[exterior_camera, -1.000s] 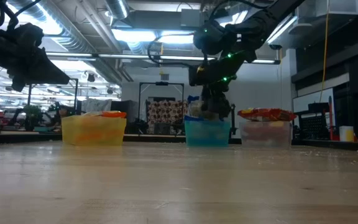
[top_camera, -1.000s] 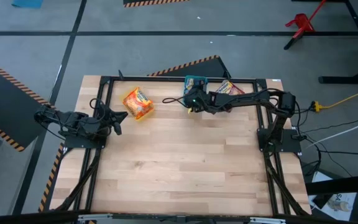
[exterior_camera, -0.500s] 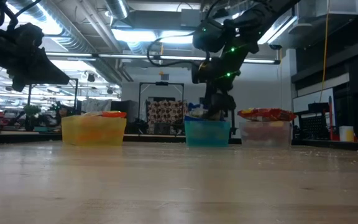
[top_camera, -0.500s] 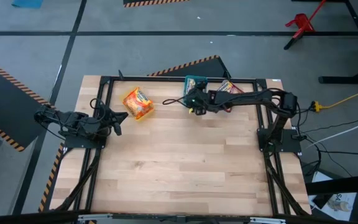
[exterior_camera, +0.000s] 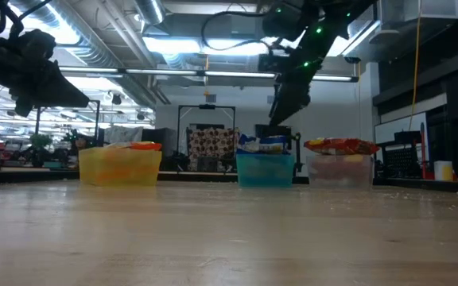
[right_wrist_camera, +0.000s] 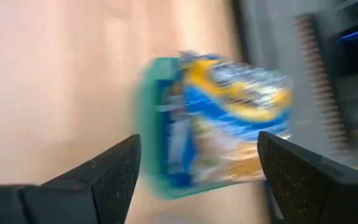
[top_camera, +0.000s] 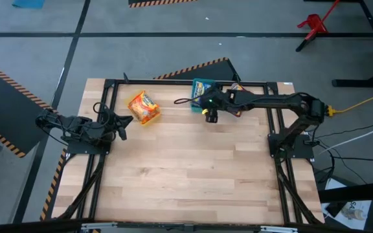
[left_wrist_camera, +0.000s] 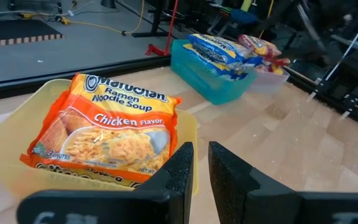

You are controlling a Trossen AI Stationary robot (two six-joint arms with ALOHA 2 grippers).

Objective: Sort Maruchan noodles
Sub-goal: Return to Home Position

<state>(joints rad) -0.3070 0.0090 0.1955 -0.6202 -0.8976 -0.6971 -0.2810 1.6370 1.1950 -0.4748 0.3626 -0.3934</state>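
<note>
Pale wood fills the high view: the counter (top_camera: 193,168), framed by black rails, carries three bins in a row along its far edge. The left arm (top_camera: 76,126) sits folded low at the left side. The right arm (top_camera: 264,101) stretches along the far edge toward the middle of the row.

On to the bins: the yellow bin (exterior_camera: 120,167) stands on the left, the teal bin (exterior_camera: 265,169) in the middle, and the clear bin (exterior_camera: 340,169) just beside it on the right. The noodles are in them. An orange Chicken pack (left_wrist_camera: 104,134) lies on top in the yellow bin, the blue packs (left_wrist_camera: 219,50) are stacked in the teal bin, and the red packs (left_wrist_camera: 260,45) crown the clear bin.

The right end effector (top_camera: 210,115) hangs above the teal bin, clear of it, its fingers spread wide around nothing. The left end effector (left_wrist_camera: 201,162) points at the yellow bin, its fingers drawn together to a mere slit, gripping nothing.
</note>
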